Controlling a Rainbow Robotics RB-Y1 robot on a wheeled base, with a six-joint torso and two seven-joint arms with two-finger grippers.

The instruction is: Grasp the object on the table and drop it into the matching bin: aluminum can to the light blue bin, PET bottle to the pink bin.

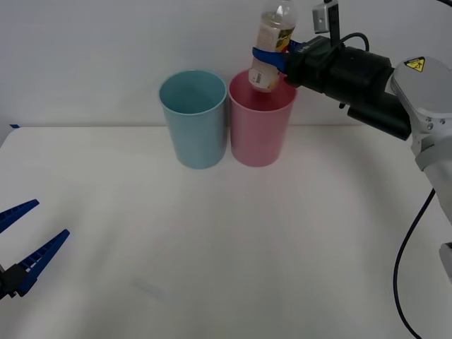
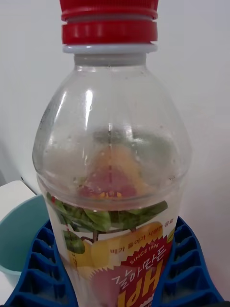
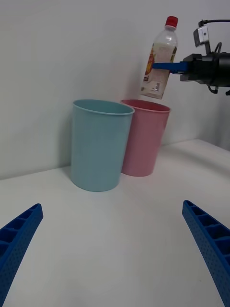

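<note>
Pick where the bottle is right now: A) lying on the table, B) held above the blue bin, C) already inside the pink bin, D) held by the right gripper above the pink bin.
D: the right gripper is clamped on the bottle, holding it cap-up just above the pink bin, beside the blue bin.

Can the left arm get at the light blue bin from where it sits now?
Probably yes: the left tool is open well above the table, with bare surface between it and the light blue bin. The right tool holds the bottle above the pink bin.
</note>
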